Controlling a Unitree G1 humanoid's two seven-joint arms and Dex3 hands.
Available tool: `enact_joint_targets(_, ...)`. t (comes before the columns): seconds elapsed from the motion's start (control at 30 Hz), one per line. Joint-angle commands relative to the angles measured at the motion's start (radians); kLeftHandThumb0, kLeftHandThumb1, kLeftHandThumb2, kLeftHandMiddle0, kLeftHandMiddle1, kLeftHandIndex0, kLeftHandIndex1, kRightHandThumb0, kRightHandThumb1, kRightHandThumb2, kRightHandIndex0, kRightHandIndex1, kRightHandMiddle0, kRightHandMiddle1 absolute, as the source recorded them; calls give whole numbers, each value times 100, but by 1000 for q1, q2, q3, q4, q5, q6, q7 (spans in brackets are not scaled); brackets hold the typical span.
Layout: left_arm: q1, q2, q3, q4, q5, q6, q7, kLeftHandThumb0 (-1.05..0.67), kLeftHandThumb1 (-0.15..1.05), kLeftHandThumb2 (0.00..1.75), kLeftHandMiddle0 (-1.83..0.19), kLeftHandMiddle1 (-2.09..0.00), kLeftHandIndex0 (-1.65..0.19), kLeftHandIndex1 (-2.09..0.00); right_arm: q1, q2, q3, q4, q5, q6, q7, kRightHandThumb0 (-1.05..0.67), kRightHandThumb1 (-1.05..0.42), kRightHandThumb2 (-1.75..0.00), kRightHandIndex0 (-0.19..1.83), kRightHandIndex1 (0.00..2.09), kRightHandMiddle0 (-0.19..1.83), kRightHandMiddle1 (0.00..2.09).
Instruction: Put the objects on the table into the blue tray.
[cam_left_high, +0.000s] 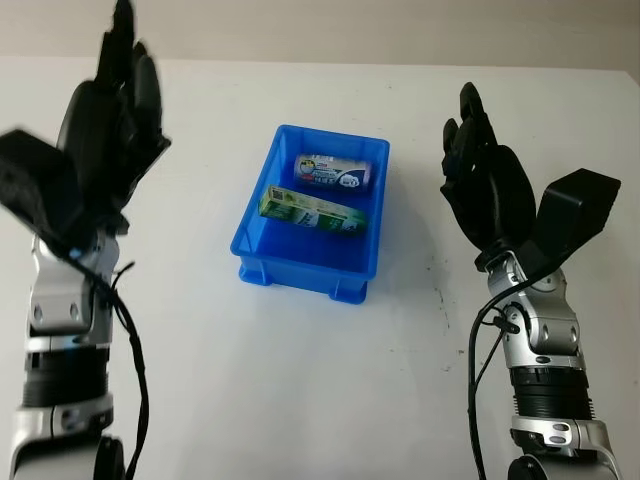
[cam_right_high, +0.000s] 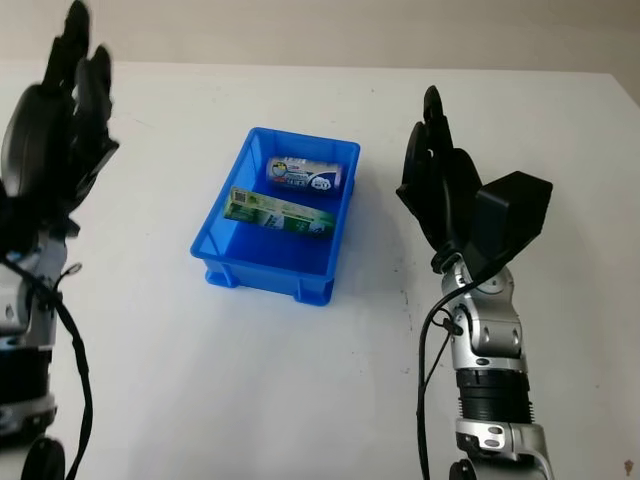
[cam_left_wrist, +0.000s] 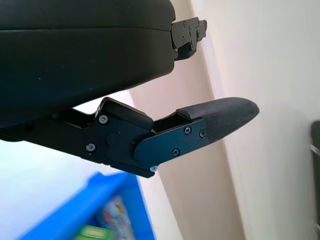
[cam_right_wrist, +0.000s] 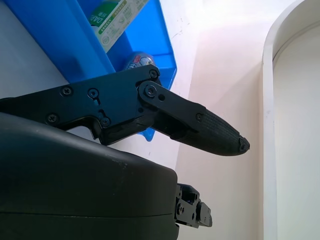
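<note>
The blue tray (cam_left_high: 262, 258) sits in the middle of the white table. Inside it lie a green and white box (cam_left_high: 311, 212) and, behind it, a small blue-and-white packet (cam_left_high: 332, 173). My left hand (cam_left_high: 112, 110) is raised above the table to the left of the tray, open and holding nothing. My right hand (cam_left_high: 482, 170) is raised to the right of the tray, also open and holding nothing. The right wrist view catches the tray's wall (cam_right_wrist: 55, 47) with the green box (cam_right_wrist: 114, 20) behind one black finger (cam_right_wrist: 210, 132).
The white table (cam_left_high: 300, 380) stretches around the tray, with a few small dark specks (cam_left_high: 438, 268) right of it. A pale wall runs along the table's far edge.
</note>
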Motion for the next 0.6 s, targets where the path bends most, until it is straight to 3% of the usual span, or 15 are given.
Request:
enact_joint_targets(0.0,51,-18,16,1,7,-27,28,-85,105,78,19,0,19,0,-18,-9,-6,5,-4,-23,-1,-77,-105,-87,-19,0,-19,0)
enact_joint_targets(0.37,129,-75,4,44,12,-150,78,-82,105,77,19,0,19,0,-21,-9,-2,24,-10,-30,3,-79,-105,-86,-19,0,-19,0)
enact_joint_targets(0.57,127,-97,-5,40,5,-144,86,-81,105,78,19,0,19,0,-10,-3,-1,17,-6,-33,8,-77,-105,-86,-19,0,-19,0)
